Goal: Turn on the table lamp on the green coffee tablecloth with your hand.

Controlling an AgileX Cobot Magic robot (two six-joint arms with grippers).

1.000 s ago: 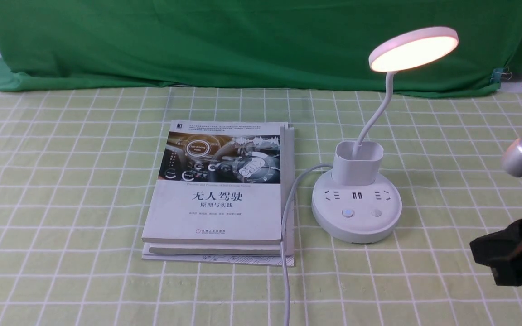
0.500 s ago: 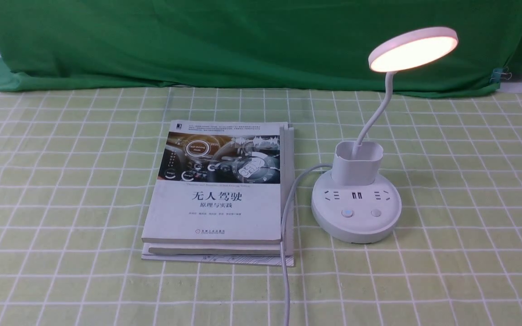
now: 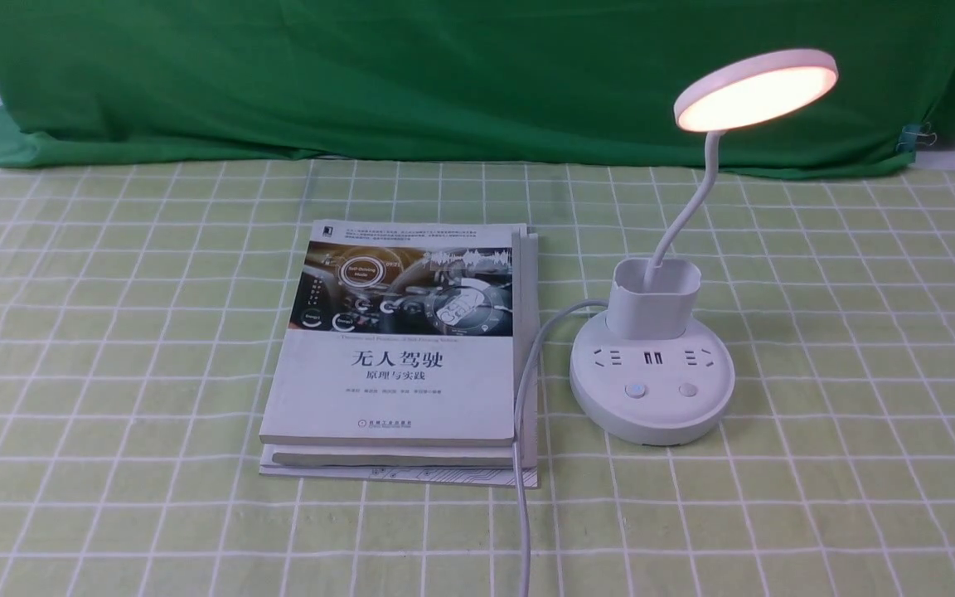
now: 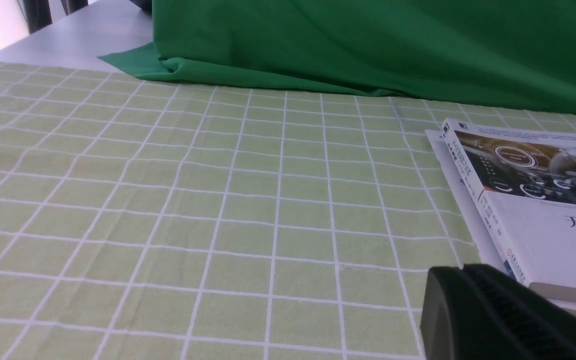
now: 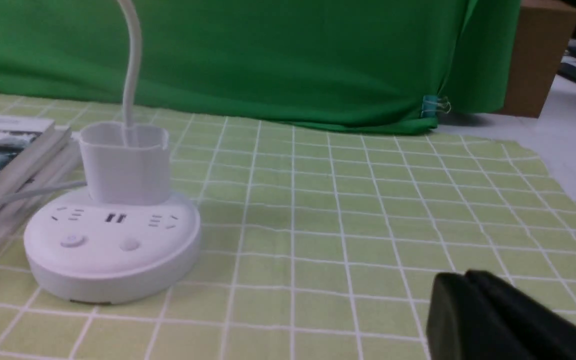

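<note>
Only a black edge of the right tool (image 5: 498,320) shows, near and right of the table lamp (image 3: 652,365); whether it is wide or narrow I cannot tell, likewise the left tool (image 4: 493,315). The lamp glows on the green coffee tablecloth (image 3: 113,332) covering the counter, right of stacked books (image 3: 399,356).

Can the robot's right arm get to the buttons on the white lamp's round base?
Probably yes. Nothing stands between the right gripper and the white plastic table lamp's round base, only bare yellow-green checked tablecloth; its two buttons face up, uncovered.
</note>
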